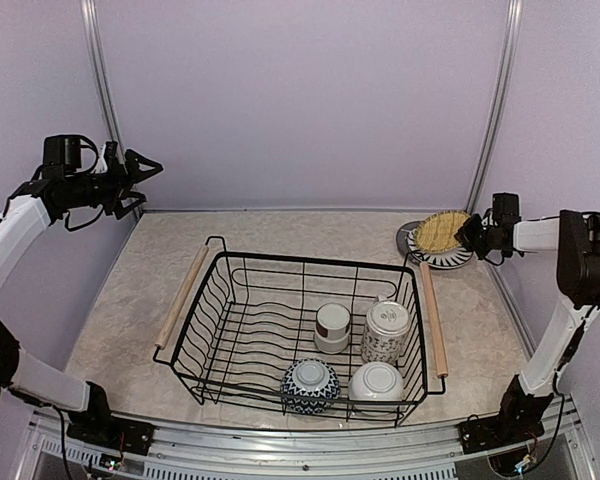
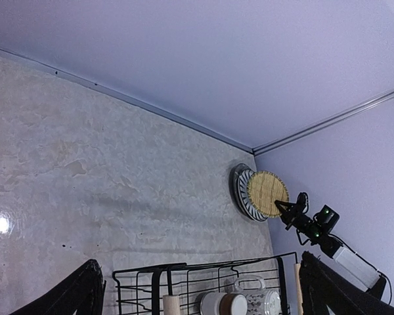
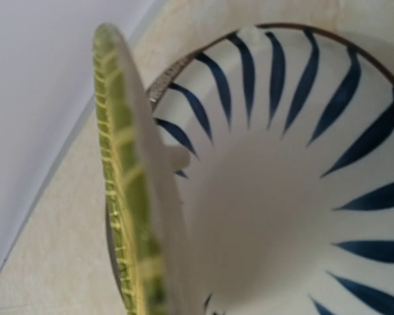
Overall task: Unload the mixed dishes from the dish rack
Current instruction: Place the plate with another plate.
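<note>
Yellow patterned plate held tilted above striped plate (image 1: pixel 446 262), out at 2 o'clock of dish rack (image 1: pixel 300 261) — right gripper (image 1: pixel 470 233) at yellow plate's edge, left gripper (image 1: pixel 150 185) spread — banded cup (image 1: pixel 332 327), patterned cup (image 1: pixel 386 332), blue bowl (image 1: pixel 310 385), white bowl (image 1: pixel 377 382) left inside.

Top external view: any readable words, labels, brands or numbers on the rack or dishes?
None readable in any view.
The tall patterned cup: small markings, too small to tell if lettering.
The striped plate, yellow patterned plate, blue-patterned bowl, white bowl, dish rack: patterns or plain only, no text.
</note>
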